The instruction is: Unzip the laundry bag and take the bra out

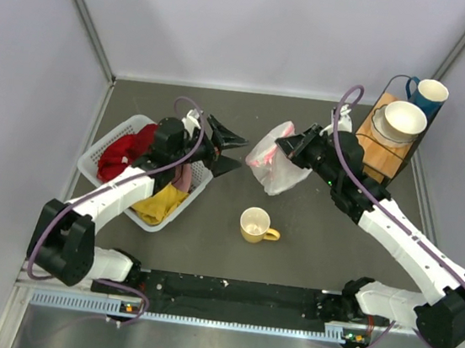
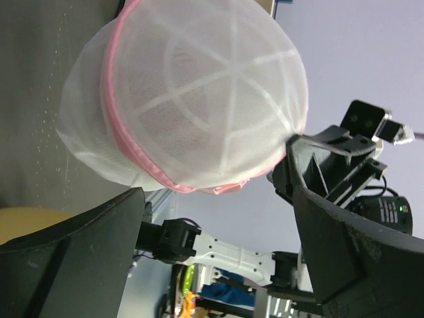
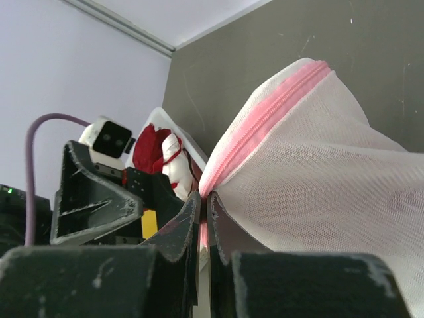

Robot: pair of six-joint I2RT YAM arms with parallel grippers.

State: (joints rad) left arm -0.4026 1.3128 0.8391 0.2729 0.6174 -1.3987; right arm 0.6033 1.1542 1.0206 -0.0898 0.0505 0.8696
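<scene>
The laundry bag (image 1: 272,160), a white mesh dome with pink zipper trim, is lifted at the table's middle back. My right gripper (image 1: 288,144) is shut on its pink zipper edge (image 3: 265,126), pinching it between the fingertips. The bag takes up the upper middle of the left wrist view (image 2: 192,93), where its mesh ribs show. My left gripper (image 1: 229,150) is open and empty, a short way left of the bag, jaws wide apart. The bra is hidden; only white mesh shows.
A white slatted basket (image 1: 99,151) with red and yellow clothes stands at the left under my left arm. A yellow mug (image 1: 256,225) sits in front of the bag. A wooden stand (image 1: 380,150) with a white bowl and a blue cup is at the back right.
</scene>
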